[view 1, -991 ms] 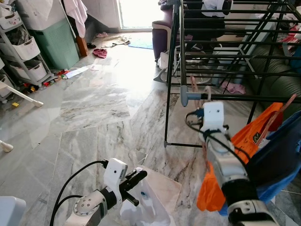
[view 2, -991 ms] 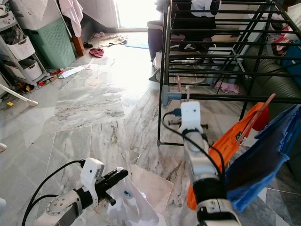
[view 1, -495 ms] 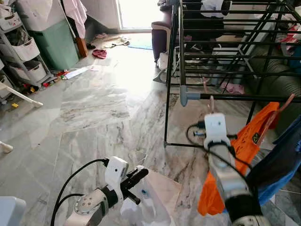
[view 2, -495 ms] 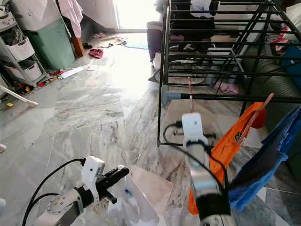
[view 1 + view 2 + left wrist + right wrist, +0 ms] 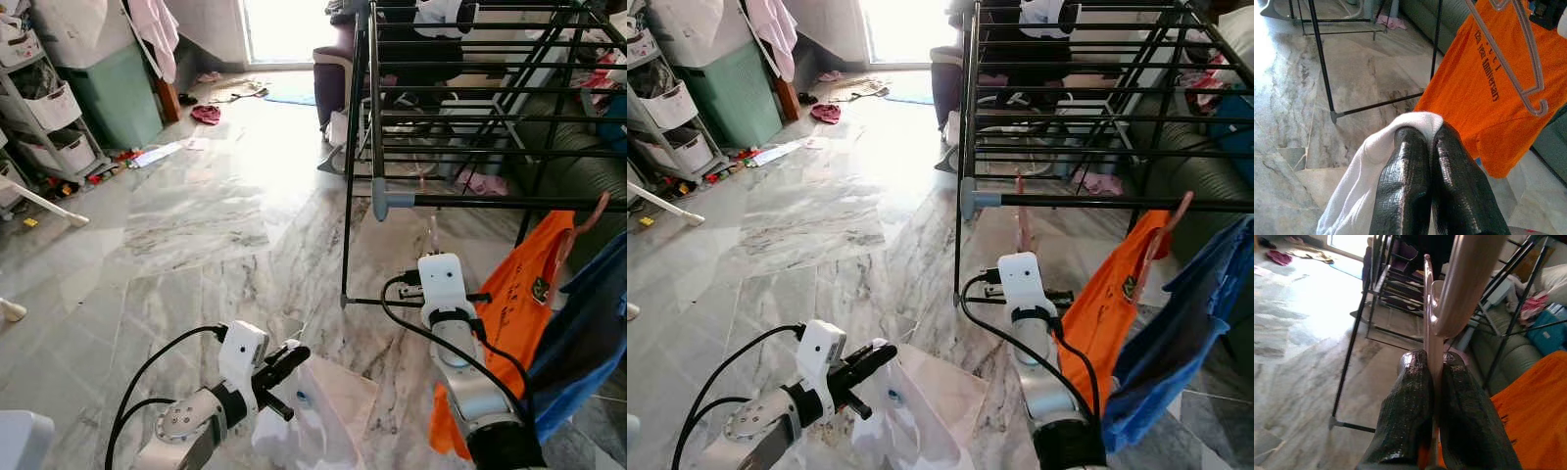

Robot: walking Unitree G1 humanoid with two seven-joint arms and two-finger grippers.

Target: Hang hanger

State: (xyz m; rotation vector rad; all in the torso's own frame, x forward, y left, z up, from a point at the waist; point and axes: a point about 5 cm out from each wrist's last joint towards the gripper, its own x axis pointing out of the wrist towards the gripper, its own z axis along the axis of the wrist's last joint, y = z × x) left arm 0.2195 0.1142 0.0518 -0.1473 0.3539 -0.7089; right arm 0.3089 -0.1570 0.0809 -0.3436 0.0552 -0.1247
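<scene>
The black drying rack (image 5: 460, 108) stands on the marble floor (image 5: 196, 225), and everything here is placed against it. The right gripper (image 5: 1432, 369) is raised just in front of the rack's near lower rail, below the grey end cap (image 5: 382, 201) of that rail; its two black fingers (image 5: 1410, 406) are closed tight on the thin stem of a pale pink hanger (image 5: 1449, 293), whose hook rises above the fingers toward the rail but sits short of it, not yet over any bar. An orange T-shirt (image 5: 500, 323) with dark lettering drapes down beside the right arm, in front of the rack's near right portion, and a blue garment (image 5: 588, 333) hangs just to the right of it. The left gripper (image 5: 1430, 142) is low and well away from the rack, out over the floor to the rack's front left; its fingers are pressed together, pinching a fold of white cloth (image 5: 1371, 166) that trails down beneath them. Far from the rack, along the wall to its left, stand a green laundry hamper (image 5: 118, 88) and a white shelf unit (image 5: 44, 108) with bins, and small clothes lie scattered on the floor near the bright doorway beyond.
</scene>
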